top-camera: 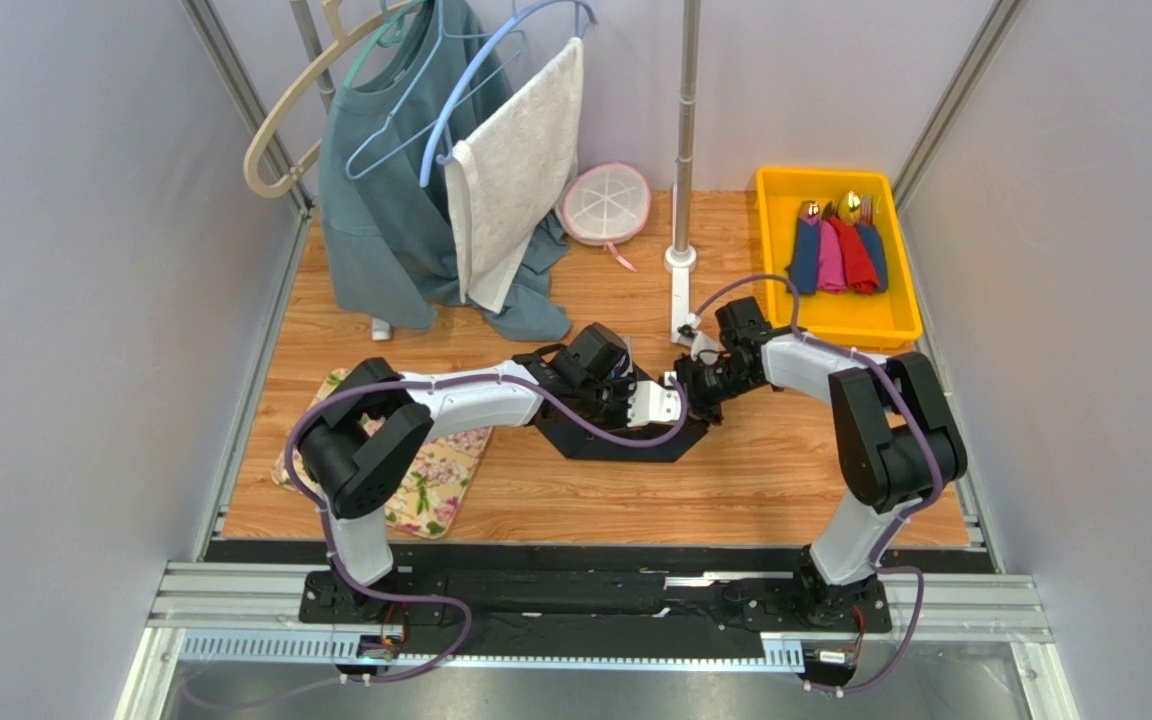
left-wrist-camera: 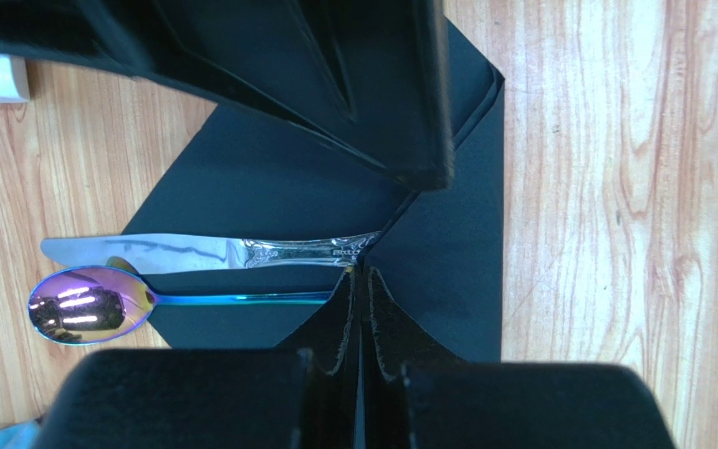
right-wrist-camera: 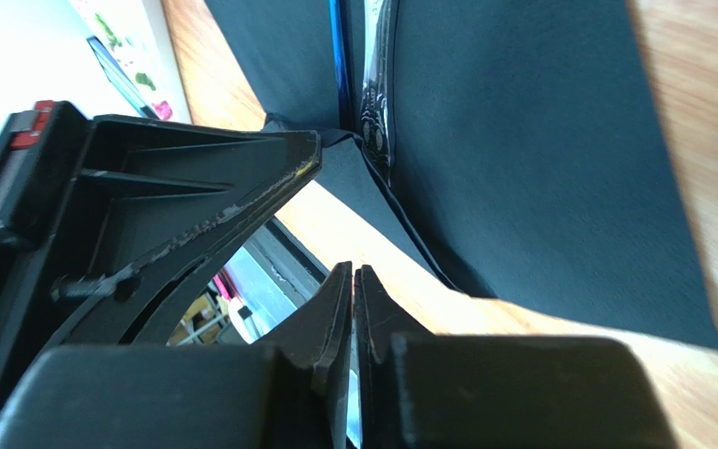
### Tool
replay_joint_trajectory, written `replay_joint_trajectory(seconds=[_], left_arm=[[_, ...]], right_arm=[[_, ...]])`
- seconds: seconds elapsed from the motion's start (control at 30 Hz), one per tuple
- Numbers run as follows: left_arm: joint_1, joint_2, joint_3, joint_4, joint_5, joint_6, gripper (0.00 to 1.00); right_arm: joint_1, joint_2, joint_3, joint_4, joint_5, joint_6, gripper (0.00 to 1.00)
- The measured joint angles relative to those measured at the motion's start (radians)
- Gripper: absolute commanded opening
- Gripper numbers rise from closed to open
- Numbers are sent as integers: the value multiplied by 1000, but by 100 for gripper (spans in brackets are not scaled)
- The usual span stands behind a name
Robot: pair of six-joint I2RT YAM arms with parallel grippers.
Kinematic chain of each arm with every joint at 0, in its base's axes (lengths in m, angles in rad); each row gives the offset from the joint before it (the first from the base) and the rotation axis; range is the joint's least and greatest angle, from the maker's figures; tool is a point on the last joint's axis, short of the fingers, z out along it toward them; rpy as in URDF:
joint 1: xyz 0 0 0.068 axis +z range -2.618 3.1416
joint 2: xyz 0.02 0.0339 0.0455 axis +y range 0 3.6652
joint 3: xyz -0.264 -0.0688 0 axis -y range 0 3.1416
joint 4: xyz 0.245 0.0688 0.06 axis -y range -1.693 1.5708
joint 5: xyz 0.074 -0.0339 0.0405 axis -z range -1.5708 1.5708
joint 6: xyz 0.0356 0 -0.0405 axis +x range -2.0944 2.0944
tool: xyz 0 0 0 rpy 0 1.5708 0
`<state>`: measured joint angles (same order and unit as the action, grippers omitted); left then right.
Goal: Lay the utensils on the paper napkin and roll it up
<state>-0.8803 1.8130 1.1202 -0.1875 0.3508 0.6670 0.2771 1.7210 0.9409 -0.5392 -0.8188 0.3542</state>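
Bright even light; glare on spoon (left-wrist-camera: 86, 306); near foreground blurred.

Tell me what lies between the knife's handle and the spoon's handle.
Only a narrow strip of the black paper napkin, with the knife above and the spoon below, as the left wrist view shows.

From the left wrist, the knife (left-wrist-camera: 204, 253) and spoon (left-wrist-camera: 91, 306) have their handle ends hidden under a raised fold of the paper napkin (left-wrist-camera: 269, 178) at centre. The blurred right gripper (left-wrist-camera: 428, 173) blocks the napkin's upper part.

From the right wrist, both pieces are cut off by the top edge, and you cannot tell whether anything sits between that gripper's tips.

Overhead, the left arm (top-camera: 447, 402) and right arm (top-camera: 823, 368) cover the napkin's middle, so you cannot make out the cutlery. The left arm also hides part of the floral mat (top-camera: 440, 488) at lower left.
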Motion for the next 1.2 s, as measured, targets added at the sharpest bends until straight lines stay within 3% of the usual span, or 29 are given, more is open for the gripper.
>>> replay_joint_trajectory(seconds=[0.57,0.67,0.7,0.77,0.87,1.2], left_arm=[[16,24,-8,37,-22,-17,1],[21,23,-8,40,-33,-51,20],[24,21,-8,38,-37,-61,33],[28,8,-4,14,-48,-103,42],[56,-53,19,-72,-54,-191,99],[186,-461,30,-240,1,-563,99]], right_arm=[[90,92,-12,32,94,27,0],[94,98,-11,31,118,41,0],[95,98,-11,31,121,43,0],[95,98,-11,29,124,51,0],[95,98,-11,28,129,62,0],[101,79,-11,24,167,71,0]])
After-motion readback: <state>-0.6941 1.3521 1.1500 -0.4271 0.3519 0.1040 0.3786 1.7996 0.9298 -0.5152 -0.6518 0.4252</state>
